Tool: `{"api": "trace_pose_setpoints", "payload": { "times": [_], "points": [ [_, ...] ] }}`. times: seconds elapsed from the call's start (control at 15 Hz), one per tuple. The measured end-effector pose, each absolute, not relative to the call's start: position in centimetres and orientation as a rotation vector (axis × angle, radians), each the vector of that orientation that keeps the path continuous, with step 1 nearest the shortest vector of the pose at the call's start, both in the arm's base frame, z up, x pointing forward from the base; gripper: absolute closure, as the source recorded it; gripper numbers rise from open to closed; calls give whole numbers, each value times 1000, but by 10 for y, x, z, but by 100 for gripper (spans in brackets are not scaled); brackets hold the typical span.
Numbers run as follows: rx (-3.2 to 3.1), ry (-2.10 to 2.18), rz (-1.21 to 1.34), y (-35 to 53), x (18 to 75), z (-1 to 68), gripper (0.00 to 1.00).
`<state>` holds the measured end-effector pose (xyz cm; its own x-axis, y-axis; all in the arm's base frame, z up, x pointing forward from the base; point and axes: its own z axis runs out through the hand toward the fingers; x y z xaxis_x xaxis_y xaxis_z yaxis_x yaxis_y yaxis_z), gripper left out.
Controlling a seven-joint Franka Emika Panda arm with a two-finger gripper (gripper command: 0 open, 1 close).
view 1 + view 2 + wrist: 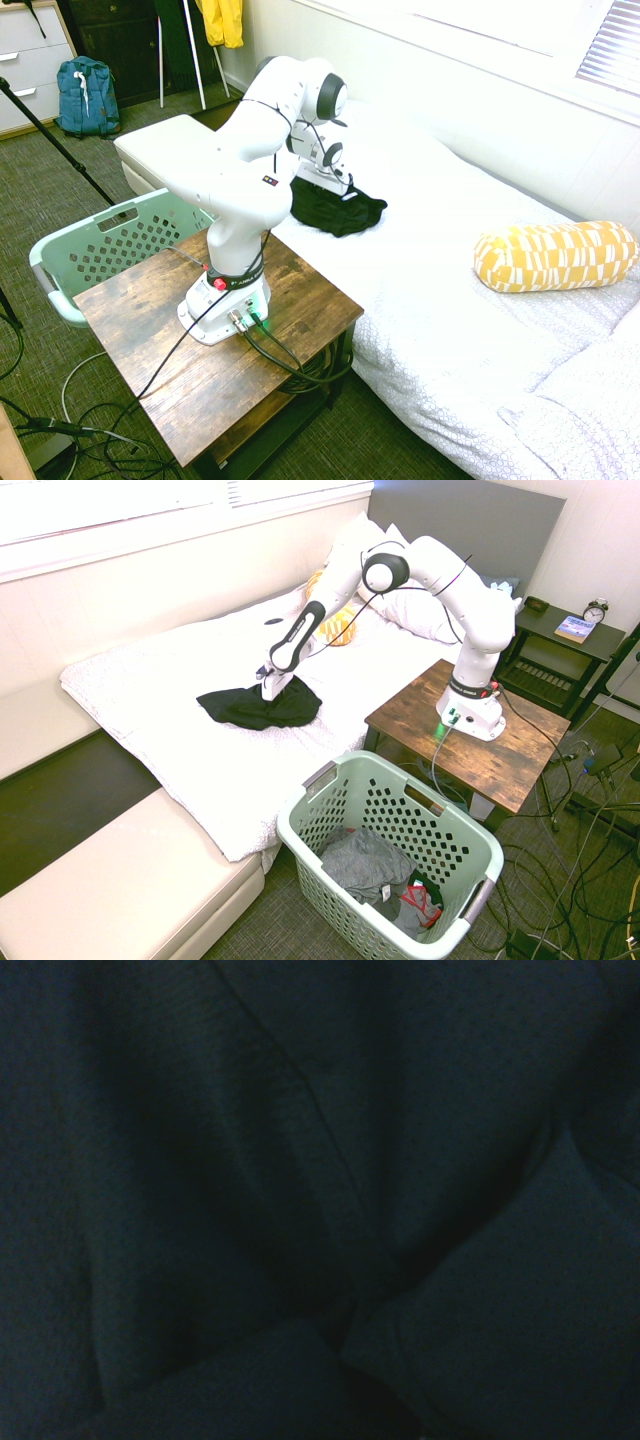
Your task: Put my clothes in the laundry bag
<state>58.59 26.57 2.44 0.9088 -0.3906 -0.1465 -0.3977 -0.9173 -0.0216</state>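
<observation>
The black clothes [258, 707] sit bunched on the white bed [200, 750], left of centre in the second exterior view. The claw [270, 691] is pressed right into them, can't tell if it's clenched. The mint laundry bag [385, 780] sits bottom centre on the floor.

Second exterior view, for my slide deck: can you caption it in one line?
Franka arm's end effector pressed into the black garment on the white bed, with the mint laundry basket waiting on the floor.

Clothes [258, 706] lie on the bed [200, 750], centre-left of frame; laundry bag [330, 785] on the floor, lower centre, beside the tabletop [420, 720].
</observation>
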Motion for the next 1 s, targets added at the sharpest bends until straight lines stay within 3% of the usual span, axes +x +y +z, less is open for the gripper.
{"api": "trace_pose_setpoints", "payload": {
  "times": [0.27,0.47,0.73,1.0],
  "points": [
    [-3014,543,48,268,583,125,100],
    [-3002,415,-56,306,546,197,100],
    [-2982,229,-166,367,461,282,100],
    [-2986,81,-252,424,328,348,100]
  ]
}}
